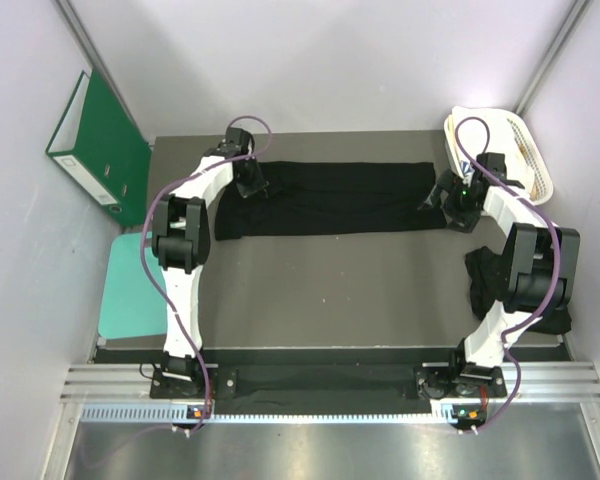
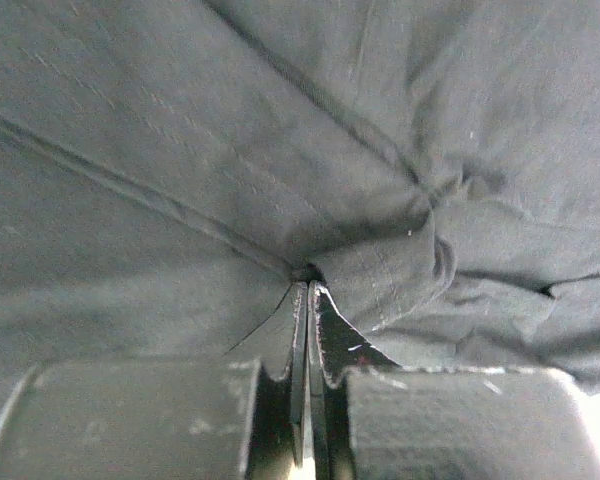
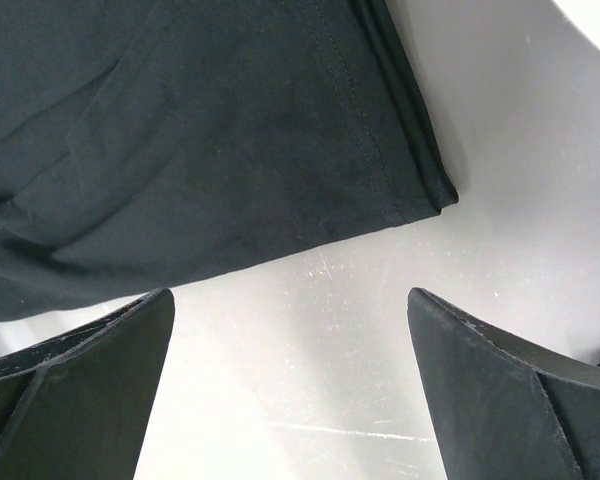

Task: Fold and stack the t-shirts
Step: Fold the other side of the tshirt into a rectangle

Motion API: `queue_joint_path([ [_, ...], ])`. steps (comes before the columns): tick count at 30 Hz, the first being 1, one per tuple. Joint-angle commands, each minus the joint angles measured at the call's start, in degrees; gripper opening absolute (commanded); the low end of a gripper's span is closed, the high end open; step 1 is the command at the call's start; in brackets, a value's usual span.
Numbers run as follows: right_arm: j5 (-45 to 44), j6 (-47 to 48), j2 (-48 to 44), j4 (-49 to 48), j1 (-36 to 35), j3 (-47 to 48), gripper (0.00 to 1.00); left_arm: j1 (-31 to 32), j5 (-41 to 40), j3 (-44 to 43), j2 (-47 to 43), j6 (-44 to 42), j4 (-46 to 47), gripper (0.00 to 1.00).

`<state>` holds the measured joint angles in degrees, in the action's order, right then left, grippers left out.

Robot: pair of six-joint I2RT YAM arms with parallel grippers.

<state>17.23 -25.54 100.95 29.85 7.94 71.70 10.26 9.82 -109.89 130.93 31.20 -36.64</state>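
Matte grey-brown table (image 1: 330,290), boxed in by plain pale walls (image 1: 330,60) on three sides. The right wrist view shows the top scuffed with fine scratches.

Long black soft-cloth t-shirt (image 1: 330,198) lies flat across the far half of the table. It is folded into a wide band running left to right, a bit over half the table's width.

Left gripper (image 1: 250,185) sits on the band's left end, jaws pinched tight on a bunched fold of the cloth (in the left wrist view, creases fan out from the pinch and a stitched seam runs diagonally past it).

Right gripper (image 1: 442,200) is at the band's right end, jaws spread wide and holding nothing. Its fingertips straddle bare table just beside the shirt's hemmed corner, where a double stitch line shows along the hem.

Second black t-shirt (image 1: 478,285) is a crumpled heap at the right table edge, partly hidden under the right arm's elbow.

Around the table:
- White slotted plastic basket (image 1: 536,160) at the far right corner; the right arm's wrist overlaps its near rim in the top view.
- Green lever-arch binder (image 1: 90,140) leaning on the left wall, off the far-left corner.
- Flat teal mat (image 1: 130,290) left of the table, beside the left arm.
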Motion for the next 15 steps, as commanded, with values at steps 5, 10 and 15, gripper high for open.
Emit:
queue_joint_path([
  [5,0.52,-1.7,-1.28,-2.86,-0.56,-0.77,1.0,1.16,0.19,-0.24,-1.47,-0.09,-0.88,0.0],
  [10,0.35,-1.88,-1.45,-2.78,-0.56,-0.69,1.0,2.13,-1.91,-6.88,3.34,0.09,-2.28,0.0],
  [15,-0.36,-2.06,-2.5,-2.42,-0.56,-1.04,1.0,1.95,-5.34,-13.59,7.48,-0.26,-2.38,0.0],
])
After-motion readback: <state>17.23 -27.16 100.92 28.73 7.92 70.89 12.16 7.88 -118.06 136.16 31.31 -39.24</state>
